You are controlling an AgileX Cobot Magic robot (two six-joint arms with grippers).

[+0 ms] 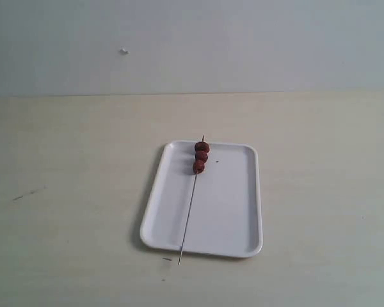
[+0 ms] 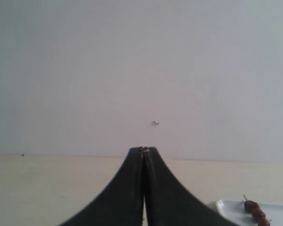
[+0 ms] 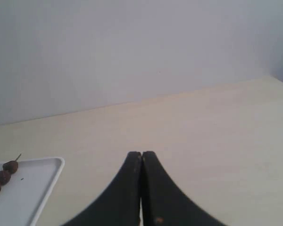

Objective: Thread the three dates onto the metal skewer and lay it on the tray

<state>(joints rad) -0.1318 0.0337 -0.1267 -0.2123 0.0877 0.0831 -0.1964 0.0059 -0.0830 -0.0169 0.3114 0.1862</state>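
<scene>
The white tray lies in the middle of the table. The thin metal skewer rests lengthwise on it, its near tip poking past the front rim. All three dates sit threaded in a row near the skewer's far end. Neither arm shows in the exterior view. My left gripper is shut with nothing between its black fingers; the tray and dates lie off to its side. My right gripper is shut and empty too, with the tray and dates well apart from it.
A pale wooden table stretches around the tray, backed by a plain light wall with a small speck. A short dark mark lies just in front of the tray.
</scene>
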